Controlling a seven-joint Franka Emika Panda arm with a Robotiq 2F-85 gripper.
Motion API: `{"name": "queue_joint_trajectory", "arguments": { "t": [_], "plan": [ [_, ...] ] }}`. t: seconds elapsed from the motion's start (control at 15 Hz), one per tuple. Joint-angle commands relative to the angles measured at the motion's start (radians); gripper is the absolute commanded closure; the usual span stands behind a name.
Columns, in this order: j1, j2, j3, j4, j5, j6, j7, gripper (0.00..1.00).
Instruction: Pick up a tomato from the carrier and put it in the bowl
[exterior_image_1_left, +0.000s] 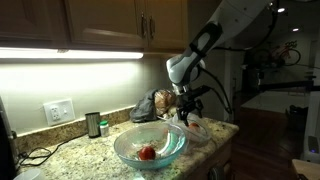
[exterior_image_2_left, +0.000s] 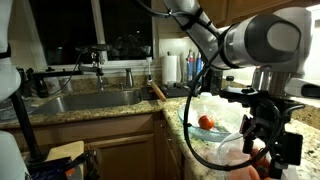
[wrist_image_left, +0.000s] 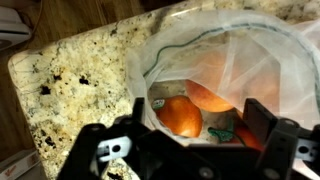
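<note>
Mia: Where is the gripper?

Ben: The gripper (exterior_image_1_left: 188, 113) hangs just above the carrier (exterior_image_1_left: 200, 129). The carrier sits near the end edge of the worktop (exterior_image_1_left: 85, 152).

Mia: Is it open or shut?

Ben: It is wide open. In the wrist view its fingers (wrist_image_left: 270, 130) stand far apart over the clear bag. Nothing is pinched between them. It is too hard to see if the tips touch the plastic.

Mia: What is inside the bag?

Ben: Round tomatoes. They look orange-red in the wrist view. One (wrist_image_left: 180, 116) lies low in the bag, and another (wrist_image_left: 212, 96) is just beside it. The plastic is shiny, so the rest is hard to make out.

Mia: And the bowl?

Ben: The bowl (exterior_image_1_left: 172, 136) stands just beside the carrier, close to the front edge of the worktop. One red tomato (exterior_image_1_left: 147, 153) lies on its bottom. It shows in both exterior views.

Mia: What else is on the worktop?

Ben: A small dark jar (exterior_image_1_left: 93, 124) stands near the back edge, by the wall. A lumpy dark bag (exterior_image_1_left: 148, 105) sits behind the bowl. In an exterior view a sink (exterior_image_2_left: 85, 100) is set in the worktop, well apart from the bowl.
</note>
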Motion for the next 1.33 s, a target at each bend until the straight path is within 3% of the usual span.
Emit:
{"name": "queue_joint_trajectory", "arguments": {
  "t": [0.0,0.4,1.27],
  "plan": [
    [0.012,0.023,-0.020,0.017,0.025,0.029,0.025,0.00],
    [0.020,0.043,-0.022,0.024,0.032,0.071,0.046,0.00],
    [0.075,0.025,-0.023,0.048,0.014,0.019,0.111,0.00]
  ]
}}
